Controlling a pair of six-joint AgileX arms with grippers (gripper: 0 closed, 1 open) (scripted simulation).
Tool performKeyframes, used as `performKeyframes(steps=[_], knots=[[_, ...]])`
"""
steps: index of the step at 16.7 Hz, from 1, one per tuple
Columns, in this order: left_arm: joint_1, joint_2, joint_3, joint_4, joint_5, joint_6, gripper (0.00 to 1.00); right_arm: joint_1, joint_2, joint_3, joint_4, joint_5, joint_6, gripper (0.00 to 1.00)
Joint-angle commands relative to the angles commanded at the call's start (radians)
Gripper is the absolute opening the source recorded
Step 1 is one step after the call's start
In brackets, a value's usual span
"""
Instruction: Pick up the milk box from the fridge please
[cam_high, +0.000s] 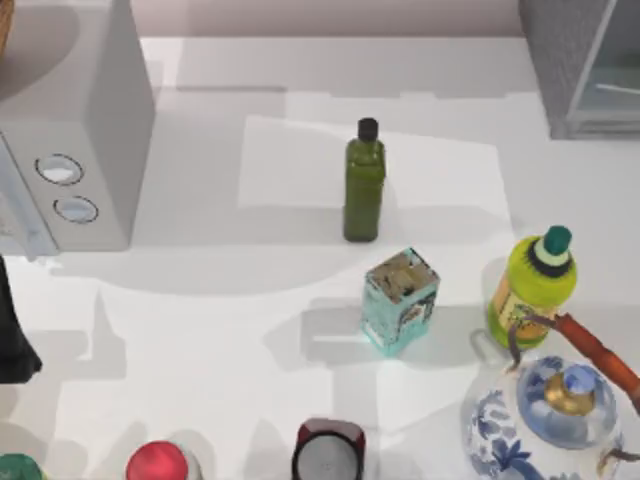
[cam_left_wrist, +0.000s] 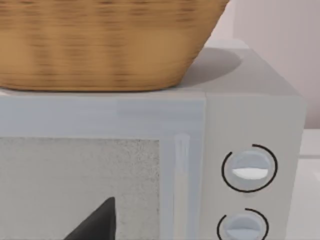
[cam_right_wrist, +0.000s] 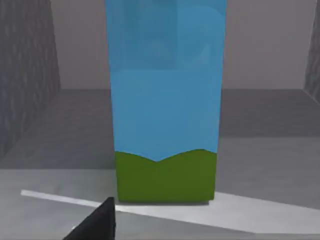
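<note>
The milk box (cam_right_wrist: 165, 100) stands upright inside the fridge (cam_right_wrist: 25, 90), with bright blue sides and a green base. It faces my right wrist camera, close and centred. A dark part of my right gripper (cam_right_wrist: 97, 222) shows just in front of the carton, apart from it. In the top view the speckled dark-grey fridge (cam_high: 580, 60) stands at the back right corner. My left arm (cam_high: 12, 330) stays parked at the table's left edge, and its gripper (cam_left_wrist: 97, 222) faces the light-grey box with two dials.
The light-grey dial box (cam_high: 70, 120) carries a wicker basket (cam_left_wrist: 100, 45). A green bottle (cam_high: 364, 185), a small teal box (cam_high: 400, 298), a yellow-green bottle (cam_high: 535, 280) and a blue-white teapot (cam_high: 550, 420) stand mid-table and right. A red-topped item (cam_high: 158, 462) and a dark cup (cam_high: 328, 452) line the front edge.
</note>
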Motion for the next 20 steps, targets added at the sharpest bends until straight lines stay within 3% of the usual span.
performKeyframes(steps=[4, 8, 15, 20], knots=[[0.0, 0.0, 0.0, 0.0, 0.0, 0.0, 1.0, 0.07, 0.093, 0.291, -0.135, 0.098, -0.005, 1.0], [0.0, 0.0, 0.0, 0.0, 0.0, 0.0, 1.0, 0.158, 0.174, 0.432, -0.244, 0.18, -0.004, 1.0], [0.0, 0.0, 0.0, 0.0, 0.0, 0.0, 1.0, 0.164, 0.189, 0.455, -0.258, 0.185, -0.004, 1.0], [0.0, 0.0, 0.0, 0.0, 0.0, 0.0, 1.0, 0.179, 0.29, 0.655, -0.347, 0.201, -0.005, 1.0]])
